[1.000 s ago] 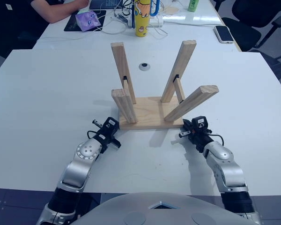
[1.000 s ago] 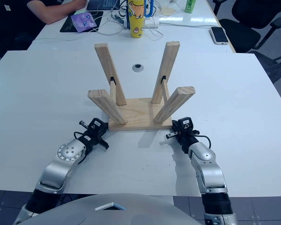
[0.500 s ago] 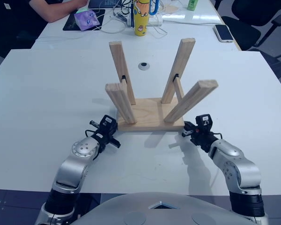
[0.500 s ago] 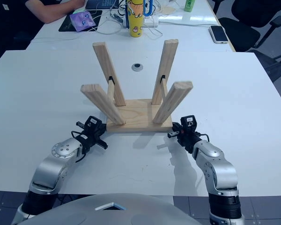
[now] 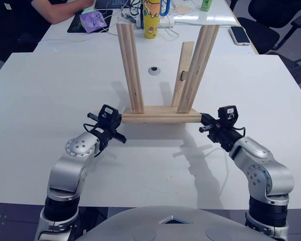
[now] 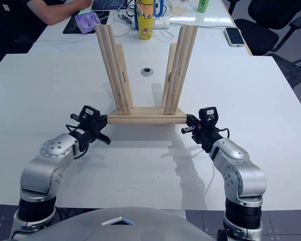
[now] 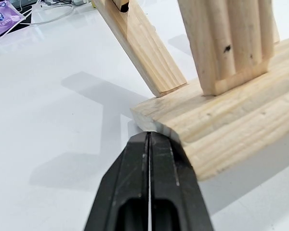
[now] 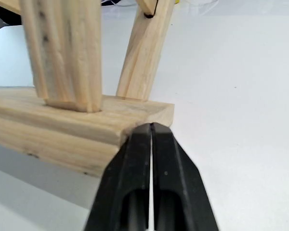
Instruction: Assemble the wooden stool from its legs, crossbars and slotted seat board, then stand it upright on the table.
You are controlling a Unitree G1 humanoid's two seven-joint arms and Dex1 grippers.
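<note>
The stool (image 5: 160,116) sits dead centre of the head view, upside down. Its seat board (image 5: 163,117) shows as a thin edge-on strip across the middle of the frame, and its legs point up toward the top. The near left leg (image 5: 130,65) and near right leg (image 5: 198,63) lean slightly away from each other, and a third leg (image 5: 182,68) peeks out just left of the right one. A shadow lies on the white table (image 5: 40,100) just below the board; whether the board's far edge rests on the table, I can't tell.

At the left end of the board is the left gripper (image 5: 119,119), its fingers pressed together into one narrow black wedge. In the left wrist view its tip (image 7: 148,137) is right up against the rounded corner of the board. At the right end is the right gripper (image 5: 203,119), fingers likewise closed flat against each other, with its tip (image 8: 151,127) touching the board's corner. One gripper is at each end, and the board spans between them.

Farther out, a small round grommet (image 5: 154,71) is set in the table behind the legs. On the next table at the top of the frame stand a yellow cup (image 5: 151,20), a purple pouch (image 5: 94,21) to its left, and a phone (image 5: 239,35) at upper right.
</note>
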